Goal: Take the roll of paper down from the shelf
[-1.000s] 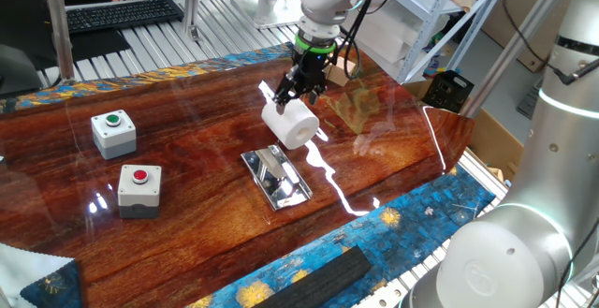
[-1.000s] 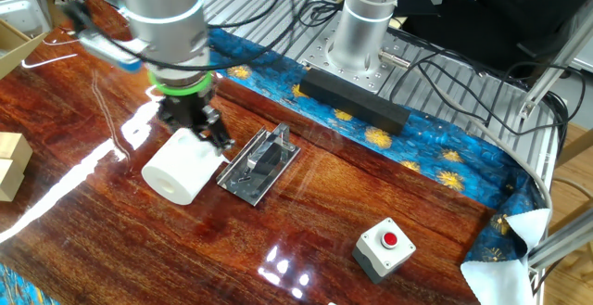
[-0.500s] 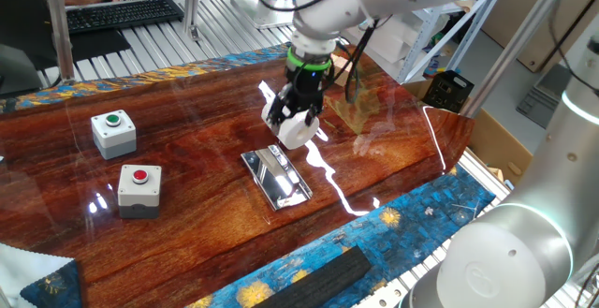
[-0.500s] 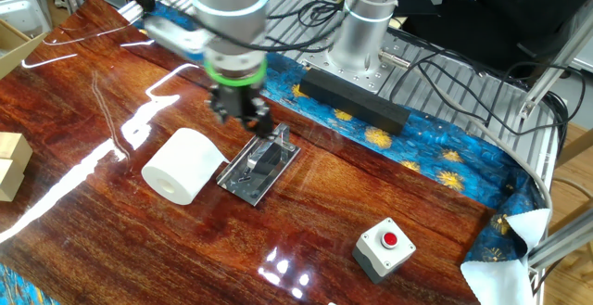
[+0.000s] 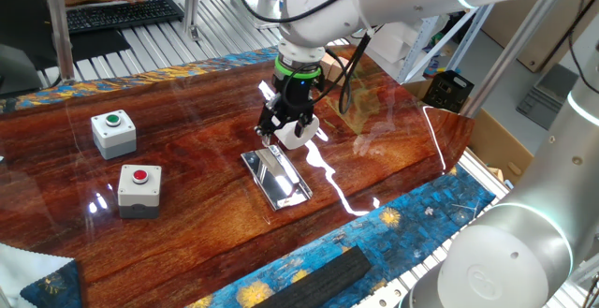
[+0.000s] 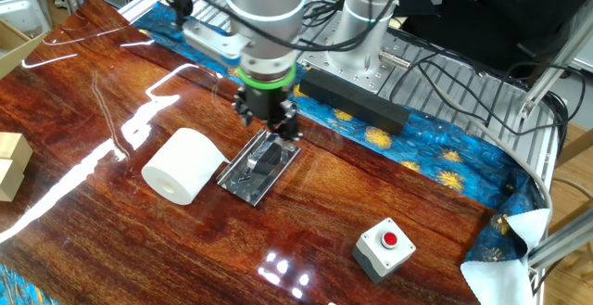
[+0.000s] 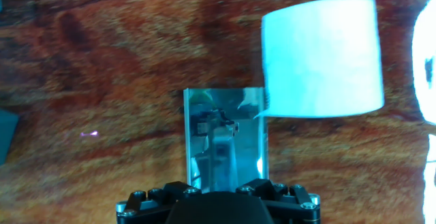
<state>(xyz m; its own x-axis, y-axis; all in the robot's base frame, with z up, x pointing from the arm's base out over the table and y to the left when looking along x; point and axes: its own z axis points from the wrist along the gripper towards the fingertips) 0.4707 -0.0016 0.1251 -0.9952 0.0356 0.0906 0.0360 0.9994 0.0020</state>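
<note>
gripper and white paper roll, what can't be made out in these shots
- Gripper fingers: the hand view cuts them off at its bottom edge; both fixed views show them open.
- White paper roll: mostly behind the gripper in one fixed view.
- Shiny steel shelf plate: near end hidden by the gripper body, hand view.

Roll of paper (image 6: 182, 165) lying just beside shelf (image 6: 258, 166), bare tabletop (image 6: 111, 222) open on its other sides

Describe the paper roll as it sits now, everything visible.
The roll of paper is a white cylinder with a hollow core at its end face, apparently soft tissue. It lies on its side on the wooden table, right beside the shiny steel shelf, at or near its edge. The hand hovers above the shelf, not touching the roll.
</note>
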